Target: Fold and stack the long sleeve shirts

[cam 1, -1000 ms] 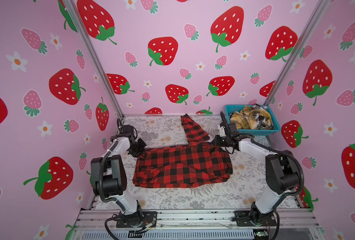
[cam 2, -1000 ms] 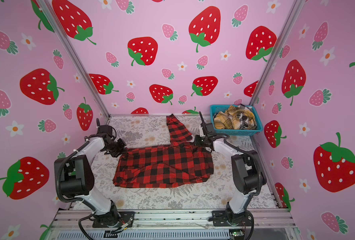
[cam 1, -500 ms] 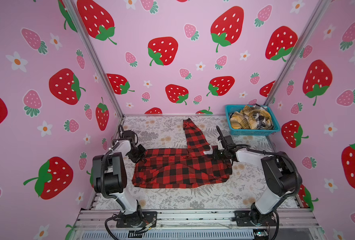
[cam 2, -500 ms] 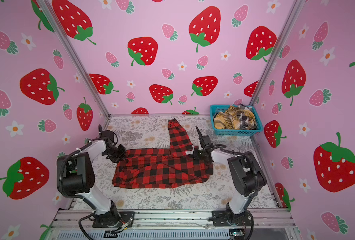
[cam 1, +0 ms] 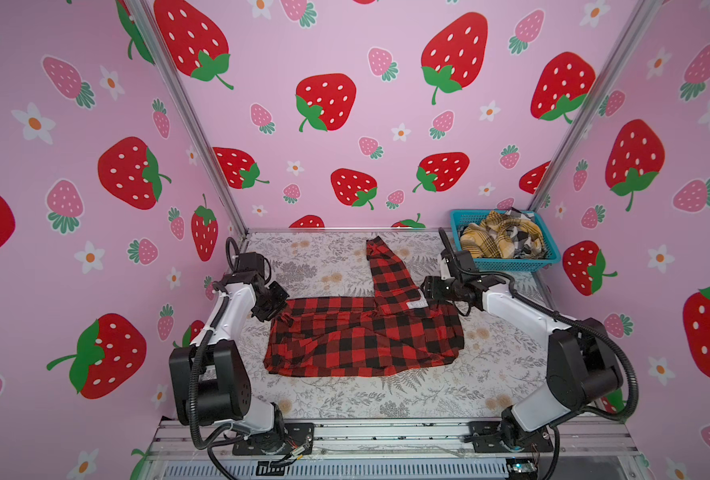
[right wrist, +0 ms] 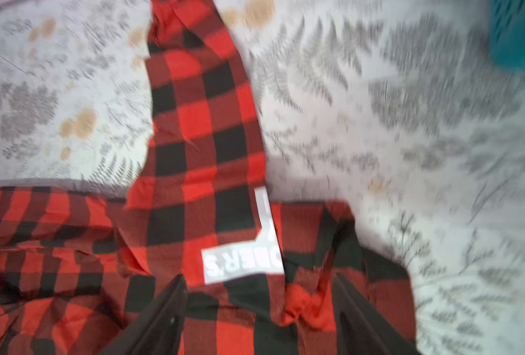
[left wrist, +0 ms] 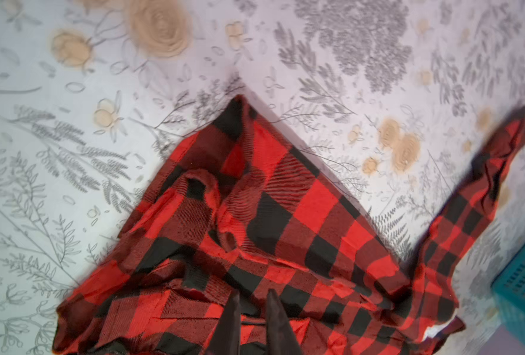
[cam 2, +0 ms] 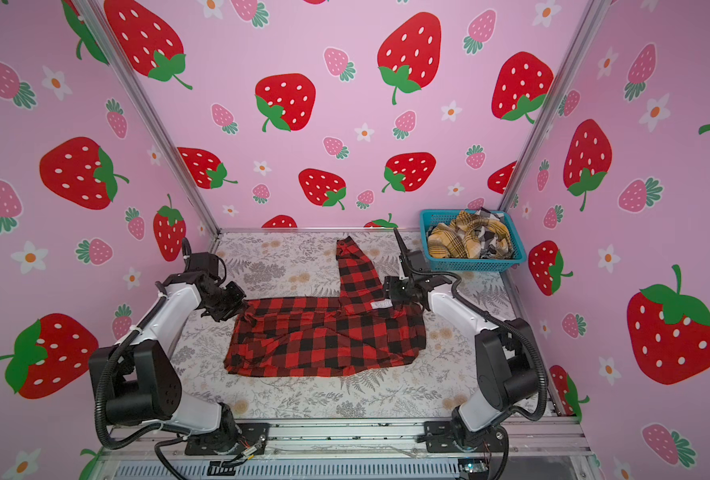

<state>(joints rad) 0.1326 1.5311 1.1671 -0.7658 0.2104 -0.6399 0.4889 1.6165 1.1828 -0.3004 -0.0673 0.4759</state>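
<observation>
To my left, the left gripper (cam 1: 277, 308) is near the far left corner of the red-and-black shirt (cam 1: 361, 340). Through that arm's wrist camera the jaws are close together, with a narrow slot between the fingertips (left wrist: 231, 319) and checked cloth showing in the slot. I cannot tell whether they are pinching a fold or only standing over it.

The shirt itself lies on the floral desk (cam 1: 345, 395), about midway between the two arms. Its body is gathered into a wide band running left to right, rumpled, with creases along the near hem. One sleeve (cam 1: 386, 270) leaves the far edge right of centre and lies flat on the desk, pointing toward the back. At the base of that sleeve I see white block lettering (cam 1: 417, 304), partly folded under.

Just to the right of the lettering, the right gripper (cam 1: 428, 296) is in the air over the shirt's far right corner. Its wrist camera is blurred, but the jaws are plainly wide apart. The dark fingers (right wrist: 166, 313) hover above the cloth with nothing between them.

In the back right corner stands the teal mesh basket (cam 1: 507, 262), apart from the red-and-black shirt. Bunched together in it are the mustard-yellow plaid shirt (cam 1: 476, 245) and the black-and-white plaid shirt (cam 1: 521, 240).
</observation>
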